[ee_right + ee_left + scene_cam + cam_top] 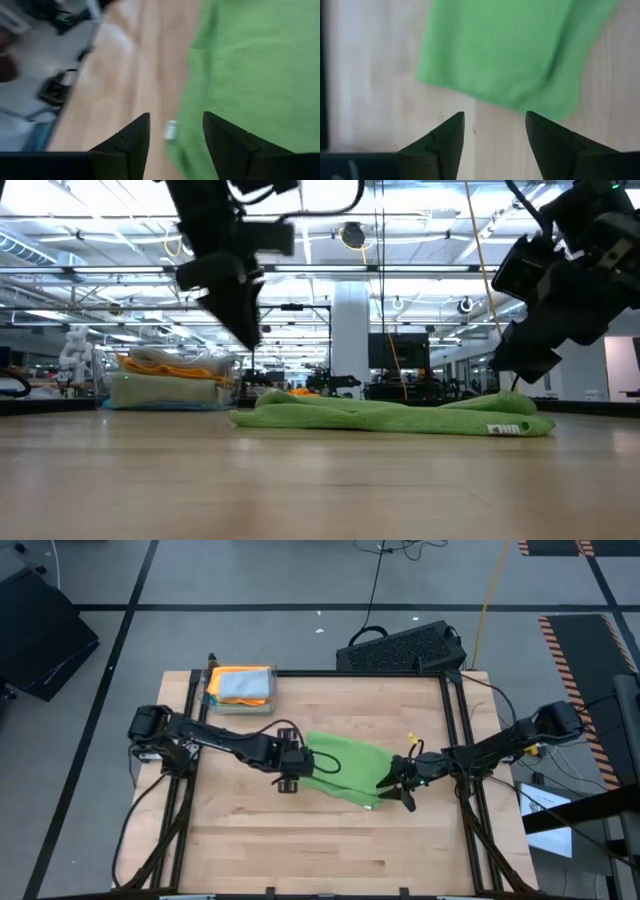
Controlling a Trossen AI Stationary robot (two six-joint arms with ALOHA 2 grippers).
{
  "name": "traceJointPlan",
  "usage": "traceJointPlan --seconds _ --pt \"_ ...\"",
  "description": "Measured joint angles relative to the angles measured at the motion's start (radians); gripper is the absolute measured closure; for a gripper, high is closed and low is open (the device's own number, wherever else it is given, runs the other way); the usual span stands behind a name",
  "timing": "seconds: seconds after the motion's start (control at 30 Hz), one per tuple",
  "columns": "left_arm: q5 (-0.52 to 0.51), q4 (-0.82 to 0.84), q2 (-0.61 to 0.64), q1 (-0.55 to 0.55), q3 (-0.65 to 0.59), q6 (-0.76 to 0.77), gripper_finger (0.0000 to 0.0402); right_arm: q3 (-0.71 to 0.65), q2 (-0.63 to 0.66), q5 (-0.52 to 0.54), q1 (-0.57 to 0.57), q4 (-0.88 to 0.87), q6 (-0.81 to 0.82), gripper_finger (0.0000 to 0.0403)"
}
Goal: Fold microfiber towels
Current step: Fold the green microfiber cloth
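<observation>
A bright green microfiber towel [345, 768] lies folded over on the table's middle, flat on the wood [400, 416]; a white label [171, 130] shows at its right end. My left gripper [290, 780] hangs open above the table just off the towel's left end [495, 80], touching nothing. My right gripper [400, 795] hangs open above the towel's right near corner [240, 75], touching nothing. A stack of folded towels [240, 687], with orange, light grey and pale ones showing, lies at the far left corner.
The stack of folded towels [170, 380] sits at the table's far left. A black keyboard-like case [400, 648] lies on the floor beyond the far edge. Bare wood [300, 840] fills the table's near half.
</observation>
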State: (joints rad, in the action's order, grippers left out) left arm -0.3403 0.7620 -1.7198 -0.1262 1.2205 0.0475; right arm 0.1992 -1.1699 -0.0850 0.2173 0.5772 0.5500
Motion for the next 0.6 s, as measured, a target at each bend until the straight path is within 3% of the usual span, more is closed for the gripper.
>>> traceJointPlan --seconds 0.17,0.37,0.5,0.6 --pt "0.027 -0.125 0.004 0.04 -0.045 -0.112 0.0188 -0.001 0.044 0.056 0.001 -0.147 -0.01 0.0242" --pt "0.153 -0.276 -0.009 0.108 -0.121 -0.218 0.0188 -0.001 -0.004 0.056 0.025 -0.135 -0.039 0.0263" --pt "0.337 -0.351 -0.008 0.148 -0.181 -0.28 0.0188 -0.001 -0.036 0.056 0.053 -0.112 -0.069 0.0284" --pt "0.396 -0.399 -0.009 0.157 -0.219 -0.323 0.0189 -0.001 -0.042 0.057 0.063 -0.102 -0.08 0.0315"
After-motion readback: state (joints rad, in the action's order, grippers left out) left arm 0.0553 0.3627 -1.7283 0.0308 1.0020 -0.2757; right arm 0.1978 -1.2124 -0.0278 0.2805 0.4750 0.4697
